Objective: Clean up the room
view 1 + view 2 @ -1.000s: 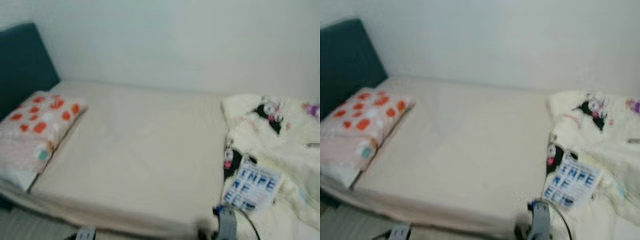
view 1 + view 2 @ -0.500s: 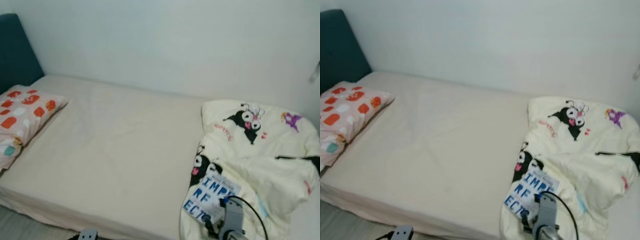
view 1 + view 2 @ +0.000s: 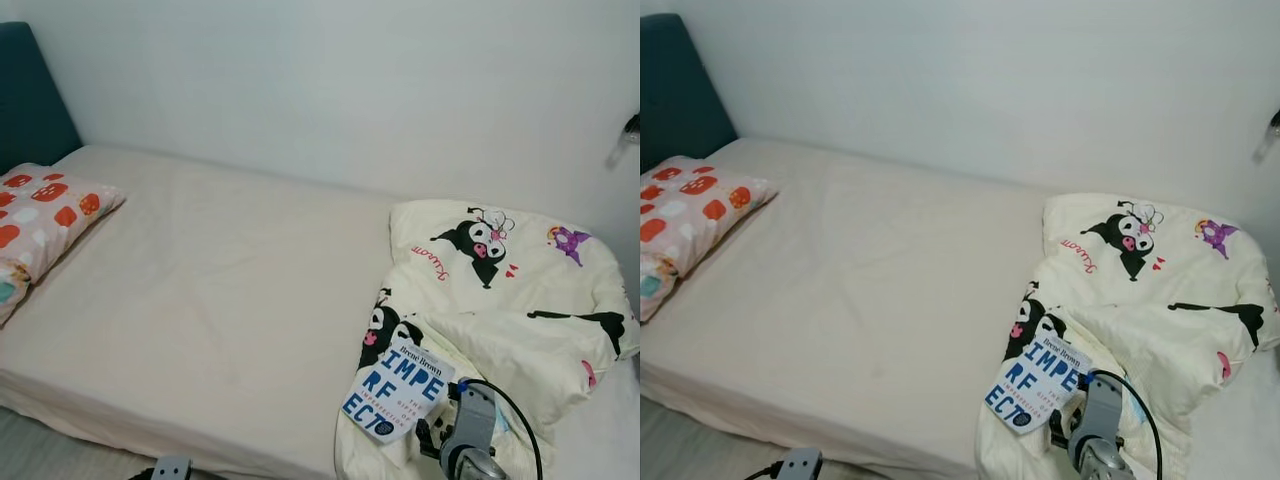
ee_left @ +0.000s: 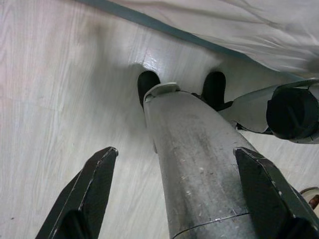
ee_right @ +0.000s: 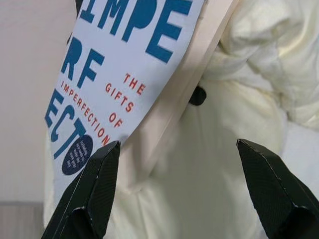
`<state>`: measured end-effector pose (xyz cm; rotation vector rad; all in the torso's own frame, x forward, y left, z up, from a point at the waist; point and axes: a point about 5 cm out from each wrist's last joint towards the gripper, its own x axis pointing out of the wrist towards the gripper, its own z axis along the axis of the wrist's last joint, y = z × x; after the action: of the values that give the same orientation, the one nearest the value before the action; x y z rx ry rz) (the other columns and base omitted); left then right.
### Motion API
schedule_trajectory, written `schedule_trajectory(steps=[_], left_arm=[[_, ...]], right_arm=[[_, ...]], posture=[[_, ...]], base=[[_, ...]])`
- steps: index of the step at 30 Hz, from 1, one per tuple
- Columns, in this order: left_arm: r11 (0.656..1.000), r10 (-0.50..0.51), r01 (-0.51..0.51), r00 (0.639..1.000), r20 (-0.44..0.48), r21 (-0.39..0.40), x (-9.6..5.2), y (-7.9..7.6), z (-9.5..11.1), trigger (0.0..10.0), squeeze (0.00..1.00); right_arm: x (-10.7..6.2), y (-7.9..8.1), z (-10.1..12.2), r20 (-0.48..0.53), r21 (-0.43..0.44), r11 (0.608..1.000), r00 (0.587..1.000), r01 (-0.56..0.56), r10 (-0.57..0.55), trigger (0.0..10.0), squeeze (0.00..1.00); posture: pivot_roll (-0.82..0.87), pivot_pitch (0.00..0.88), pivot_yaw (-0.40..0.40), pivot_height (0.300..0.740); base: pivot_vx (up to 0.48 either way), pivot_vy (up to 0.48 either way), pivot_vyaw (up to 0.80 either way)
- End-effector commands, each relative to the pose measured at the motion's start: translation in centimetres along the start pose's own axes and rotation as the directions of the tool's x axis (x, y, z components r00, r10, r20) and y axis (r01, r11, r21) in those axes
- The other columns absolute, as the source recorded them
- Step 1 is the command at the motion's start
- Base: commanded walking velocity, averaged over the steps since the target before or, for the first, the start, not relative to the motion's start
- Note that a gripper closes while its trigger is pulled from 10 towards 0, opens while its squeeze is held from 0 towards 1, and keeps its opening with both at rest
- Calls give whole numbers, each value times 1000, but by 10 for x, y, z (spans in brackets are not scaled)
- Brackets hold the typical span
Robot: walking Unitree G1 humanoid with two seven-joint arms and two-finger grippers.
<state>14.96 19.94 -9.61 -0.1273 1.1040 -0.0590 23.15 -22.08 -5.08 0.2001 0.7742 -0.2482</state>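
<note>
Eye views: we count one bed point(image 3: 220, 300), one pillow point(image 3: 40, 220) at 9 o'clock, one duvet point(image 3: 500, 300) at 4 o'clock, one book point(image 3: 397, 390) lying on the duvet's near edge.
Right wrist view: our right gripper point(image 5: 184, 194), fingers apart, hovers just above the book point(image 5: 124, 64) and duvet point(image 5: 224, 174).
Left wrist view: our left gripper point(image 4: 174, 199), fingers apart, hangs over the floor point(image 4: 50, 89).

You can see your robot's right arm point(image 3: 468, 435) is a round silver tube with a thin black cable looping over it, its leg point(image 4: 192, 164) is scratched silver metal, and its fingers point(image 5: 89, 196) are long and black.
</note>
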Motion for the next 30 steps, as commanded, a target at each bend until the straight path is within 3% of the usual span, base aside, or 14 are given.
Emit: schedule_trajectory(steps=[1, 10, 15, 19, 22, 23, 30], left_arm=[[1000, 11, -11, 999, -35, -8, -2, 3, -9, 10000, 0], [1000, 23, -23, 999, -31, -7, -2, 4, -8, 10000, 0], [999, 9, -7, 999, -37, 32, -2, 4, -8, 10000, 0], [1000, 13, -13, 999, -34, -1, -2, 4, -8, 10000, 0], [1000, 13, -13, 999, -35, 8, -2, 4, -8, 10000, 0], [1000, 14, -14, 999, -33, 8, -2, 5, -8, 10000, 0], [1000, 17, -17, 999, -33, 12, -2, 6, -8, 10000, 0]], right_arm=[[-1, -4, -4, -16, 33, 999, 1000, 12, -12, 10000, 0], [-1, -5, -5, -14, 84, 996, 1000, 13, -12, 10000, 0], [-1, -7, -4, -9, 117, 993, 1000, 19, -18, 10000, 0], [0, -5, -1, 2, 230, 973, 1000, -7, 7, 10000, 0], [0, -4, -1, 2, 249, 968, 1000, -15, 15, 10000, 0], [0, 1, -2, -13, 285, 958, 999, -46, 52, 10000, 0], [0, 4, -2, -18, 290, 955, 997, -64, 72, 10000, 0]], posture=[[-97, 50, -41, 740], [-95, 57, -38, 740], [-93, 59, -37, 740], [-90, 60, -34, 740], [-90, 60, -34, 740], [-89, 61, -33, 735], [-87, 63, -29, 700]], base=[[0, 0, 0], [0, 0, 0], [0, -192, 0], [0, -120, 0], [0, 0, 0], [0, 0, 0], [0, 0, 0]])
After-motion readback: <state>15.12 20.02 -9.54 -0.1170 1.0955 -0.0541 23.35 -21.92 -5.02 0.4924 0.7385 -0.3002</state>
